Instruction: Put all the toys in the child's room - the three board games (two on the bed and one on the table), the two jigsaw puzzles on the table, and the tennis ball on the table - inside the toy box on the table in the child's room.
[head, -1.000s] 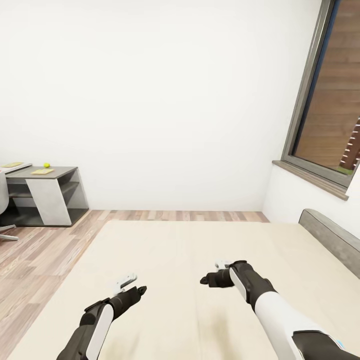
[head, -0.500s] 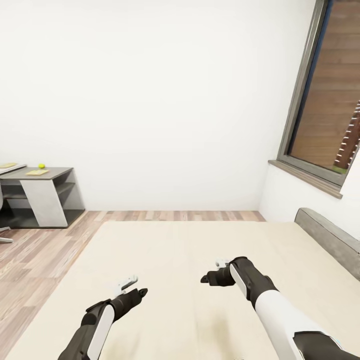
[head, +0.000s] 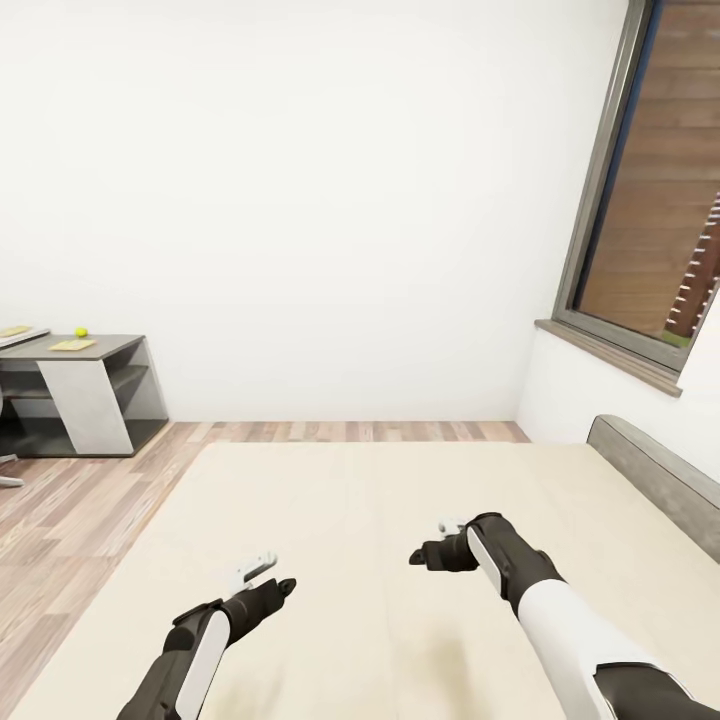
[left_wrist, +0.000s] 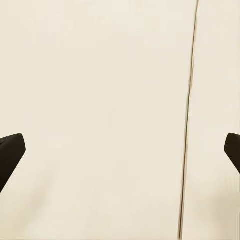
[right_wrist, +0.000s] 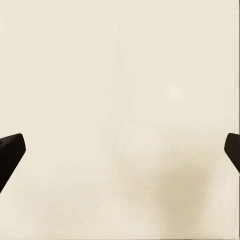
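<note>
- the plain white wall (head: 300, 200) fills the upper half of the head view, from 9 o'clock round to 1 o'clock.
- the low wide bed with beige mattress (head: 400, 480) spreads over the lower half; its grey headboard (head: 655, 475) runs along the edge at 4 o'clock.
- the dark-framed window (head: 650, 200) with brown boards behind it stands at 2 o'clock, above a grey sill.
- the wood-plank floor (head: 70, 500) lies at 8 o'clock, beside the bed.
- the desk with a dark grey wing and white panel (head: 85, 395) stands at 9 o'clock against the wall, well apart from the bed.
- on the desk top lies a thin flat yellowish square, one jigsaw puzzle (head: 72, 345); another flat piece (head: 15, 330) sits at the frame's edge, too small to tell.
- the small yellow-green tennis ball (head: 81, 332) rests on the desk top just beside the puzzle.
- the left gripper (head: 268, 577) hangs over the mattress at 7 o'clock; its dark fingertips (left_wrist: 11, 150) stand wide apart, nothing between them.
- the right gripper (head: 425, 553) hangs over the mattress at 5 o'clock; its dark fingertips (right_wrist: 11, 150) are likewise spread wide, holding nothing.
</note>
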